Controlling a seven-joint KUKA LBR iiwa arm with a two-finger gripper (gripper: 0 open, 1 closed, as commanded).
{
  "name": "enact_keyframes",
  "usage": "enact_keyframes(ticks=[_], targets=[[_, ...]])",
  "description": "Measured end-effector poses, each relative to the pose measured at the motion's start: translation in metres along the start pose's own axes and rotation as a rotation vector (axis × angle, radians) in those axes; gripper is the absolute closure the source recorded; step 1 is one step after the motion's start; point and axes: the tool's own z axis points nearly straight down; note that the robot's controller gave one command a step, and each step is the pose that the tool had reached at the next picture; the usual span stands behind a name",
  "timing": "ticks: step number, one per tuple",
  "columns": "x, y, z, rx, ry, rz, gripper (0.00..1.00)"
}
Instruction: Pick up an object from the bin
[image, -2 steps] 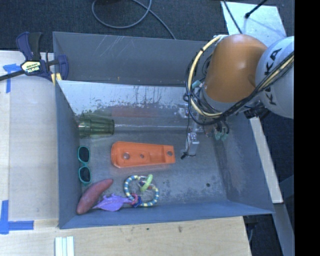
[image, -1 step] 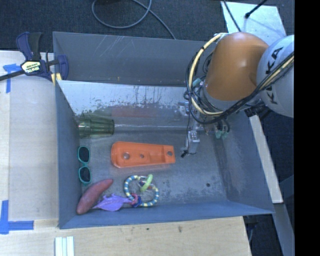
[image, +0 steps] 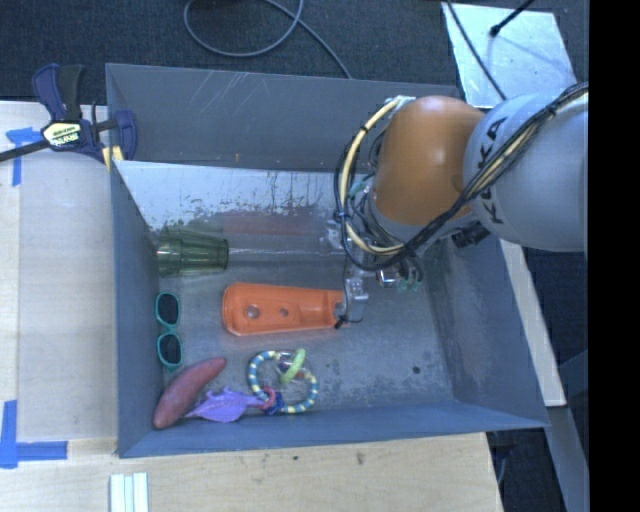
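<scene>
Grey metal bin (image: 250, 120): claw (image: 350, 303) at right end of flat orange piece (image: 275, 310), mid-floor; spread or pressed together, cannot tell.

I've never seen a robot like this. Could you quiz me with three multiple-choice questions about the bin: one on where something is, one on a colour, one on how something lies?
1. The gripper is at which part of the long orange piece?
A its left end; B its middle; C its right end.
2. The sunglasses by the left wall of the bin are:
A teal; B red; C yellow.
3. The green cup is:
A upright; B lying on its side; C stacked on the sunglasses.

Answers: 1 C, the gripper sits at the piece's right tip. 2 A, both rims look teal. 3 B, its side rests on the floor near the back wall.
</scene>
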Motion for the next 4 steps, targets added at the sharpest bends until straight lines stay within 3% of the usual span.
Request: enact_keyframes(ticks=[1,2,3,4], targets=[[0.009,0.053,0.013,-0.001,0.003,-0.060,0.00],[0.007,0.035,0.021,-0.001,-0.001,-0.044,0.00],[-0.005,0.038,0.070,-0.001,-0.001,-0.023,0.00],[-0.005,0.018,0.072,-0.001,-0.004,-0.025,1.00]])
